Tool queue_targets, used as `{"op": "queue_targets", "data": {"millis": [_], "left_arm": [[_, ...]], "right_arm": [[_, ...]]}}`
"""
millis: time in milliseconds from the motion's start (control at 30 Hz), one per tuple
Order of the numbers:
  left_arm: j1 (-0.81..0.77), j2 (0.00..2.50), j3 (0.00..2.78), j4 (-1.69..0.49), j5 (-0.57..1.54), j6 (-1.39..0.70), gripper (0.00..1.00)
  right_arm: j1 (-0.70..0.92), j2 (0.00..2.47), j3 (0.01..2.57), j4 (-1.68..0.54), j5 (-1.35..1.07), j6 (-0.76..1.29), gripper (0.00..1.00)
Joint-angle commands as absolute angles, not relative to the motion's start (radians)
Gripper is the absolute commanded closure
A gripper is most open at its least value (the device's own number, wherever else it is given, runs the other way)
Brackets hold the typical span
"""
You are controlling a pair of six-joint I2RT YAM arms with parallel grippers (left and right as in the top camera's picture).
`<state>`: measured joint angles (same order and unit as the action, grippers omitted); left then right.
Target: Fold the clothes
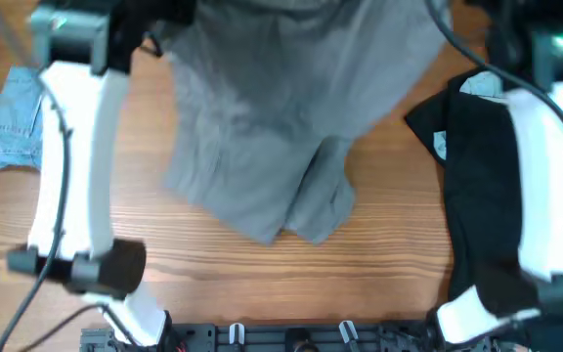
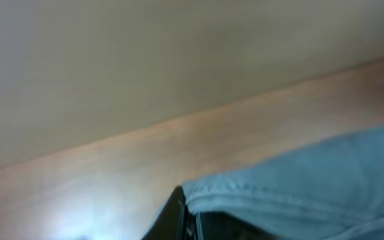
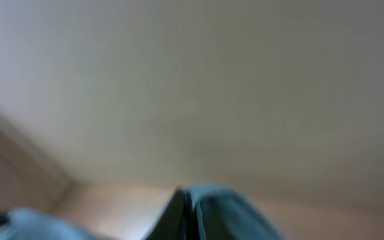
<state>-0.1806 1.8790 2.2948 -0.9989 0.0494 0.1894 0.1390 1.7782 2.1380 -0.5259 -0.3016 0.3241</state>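
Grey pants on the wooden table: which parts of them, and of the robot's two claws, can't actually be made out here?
Plain grey woven pants: upper part cut off by the overhead view's top edge.
Left gripper: left wrist view is blurred; shut, but details unclear.
Right gripper: right wrist view is blurred too; also shut, details unclear.
Black garment: partly covered by the white right arm.

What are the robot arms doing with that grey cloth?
They are folding grey pants. The left gripper and right gripper each seem to pinch the far end, holding it up while the legs lie on the table. Denim shorts and a black garment lie off to the sides.
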Motion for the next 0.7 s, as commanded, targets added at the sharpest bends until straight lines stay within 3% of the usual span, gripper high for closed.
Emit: {"op": "queue_targets", "data": {"millis": [0, 133, 367, 533, 667], "left_arm": [[-0.163, 1.832, 2.411, -0.842, 0.051, 0.212, 0.96], [-0.163, 1.776, 2.742, -0.938, 0.032, 0.240, 0.96], [-0.166, 1.798, 2.818, -1.669, 0.146, 0.224, 0.96], [-0.188, 1.802, 2.503, -1.685, 0.213, 0.069, 0.96], [-0.268, 1.697, 2.132, -1.685, 0.213, 0.015, 0.96]], "right_arm": [[0.113, 1.729, 2.170, -0.387, -0.378, 0.339, 0.96], [0.027, 1.612, 2.208, -0.435, -0.374, 0.313, 0.96], [0.014, 1.594, 2.201, -0.988, -0.375, 0.118, 0.96], [0.023, 1.737, 2.200, -1.430, -0.262, 0.072, 0.96], [0.023, 1.755, 2.200, -1.608, -0.179, 0.057, 0.96]]}}
